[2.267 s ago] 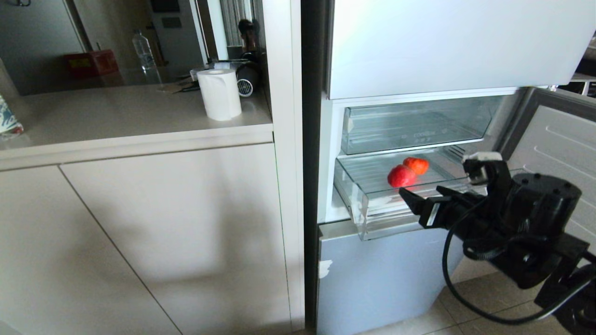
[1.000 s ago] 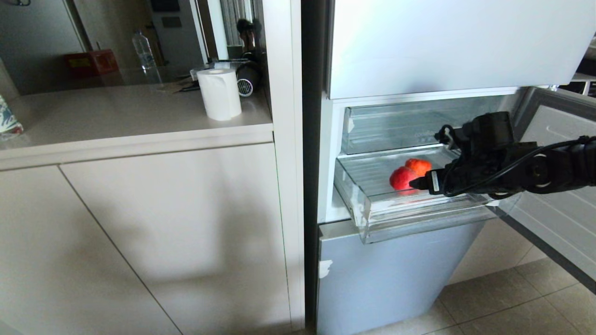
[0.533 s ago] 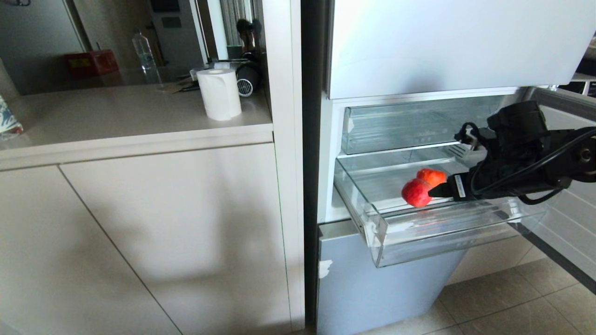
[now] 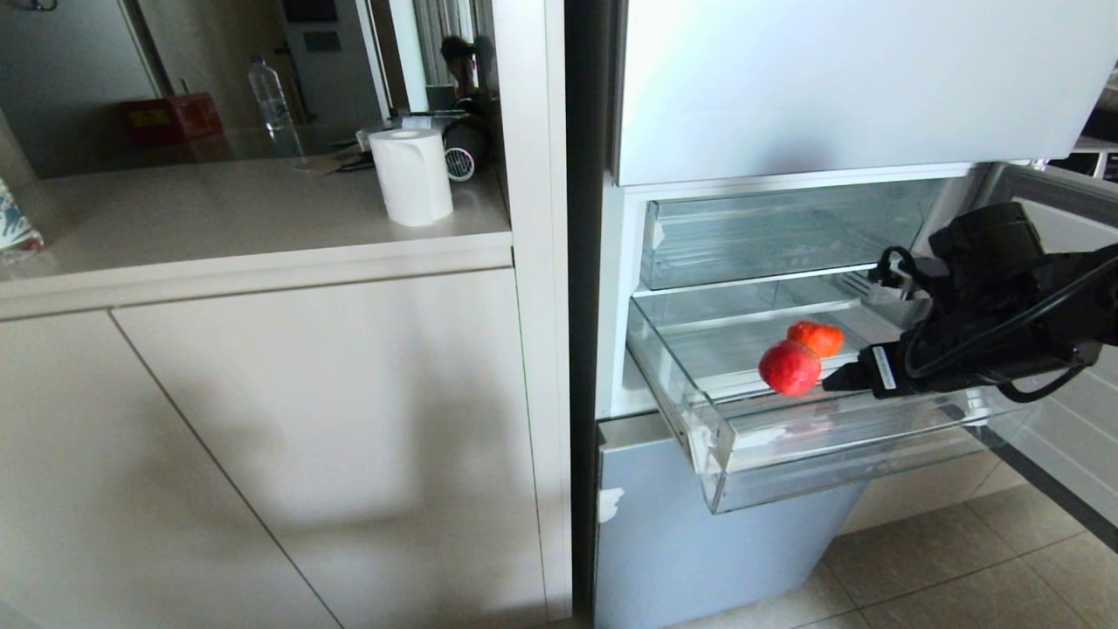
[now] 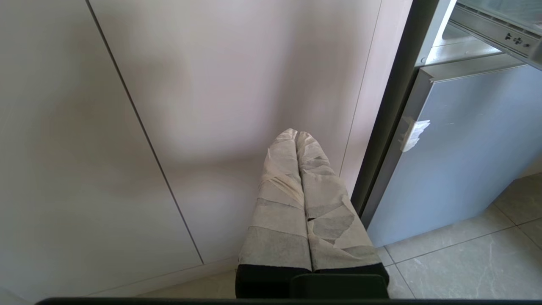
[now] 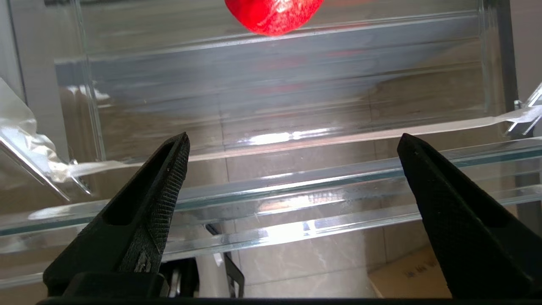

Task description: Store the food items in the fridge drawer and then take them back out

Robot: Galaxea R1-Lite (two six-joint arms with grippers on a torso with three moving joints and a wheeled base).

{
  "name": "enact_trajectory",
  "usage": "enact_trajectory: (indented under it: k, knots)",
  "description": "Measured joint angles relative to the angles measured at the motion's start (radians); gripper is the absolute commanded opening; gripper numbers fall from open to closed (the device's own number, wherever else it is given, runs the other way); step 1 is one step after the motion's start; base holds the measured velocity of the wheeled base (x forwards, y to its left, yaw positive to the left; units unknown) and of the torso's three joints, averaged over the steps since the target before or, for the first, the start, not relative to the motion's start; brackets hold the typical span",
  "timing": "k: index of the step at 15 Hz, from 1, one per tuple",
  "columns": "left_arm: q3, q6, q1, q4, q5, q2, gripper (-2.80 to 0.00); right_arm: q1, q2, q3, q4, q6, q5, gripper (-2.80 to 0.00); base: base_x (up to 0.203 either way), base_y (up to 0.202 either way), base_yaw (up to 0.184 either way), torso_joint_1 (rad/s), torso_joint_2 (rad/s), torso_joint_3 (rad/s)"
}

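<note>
Since a second ago the fridge drawer (image 4: pixel 838 437) has been drawn further out, two food items (image 4: pixel 790 368) carried with it. In the head view the right gripper (image 4: pixel 830 381) is seen just beside the nearer piece, empty. In the left wrist view the left gripper (image 5: pixel 296 134) is pressed closed, parked by the cabinet (image 5: pixel 169 106). In the right wrist view the jaws are spread wide over the drawer's lip, one food piece beyond them.

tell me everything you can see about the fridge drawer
The fridge drawer is a wide, deep bin of clear plastic with a thick see-through front lip. It stands pulled out of the fridge, above the blue-grey lower door. A round red food item and a smaller orange one sit inside, touching. The open right gripper reaches in over its rim.
</note>
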Motion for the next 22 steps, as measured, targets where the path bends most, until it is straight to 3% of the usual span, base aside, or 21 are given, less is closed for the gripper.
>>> enact_trajectory:
  k: [5,14,22]
  knots:
    - [0.000,0.000,0.000,0.000,0.000,0.000,-2.80,0.000,0.030,-0.047,-0.008,0.016,0.047,0.00,0.000,0.000,0.000,0.000,0.00,0.000]
    - [0.000,0.000,0.000,0.000,0.000,0.000,-2.80,0.021,0.258,-0.308,-0.014,0.080,0.050,0.00,0.000,0.000,0.000,0.000,0.00,0.000]
    - [0.000,0.000,0.000,0.000,0.000,0.000,-2.80,0.023,0.379,-0.422,-0.015,0.112,0.045,0.00,0.000,0.000,0.000,0.000,0.00,0.000]
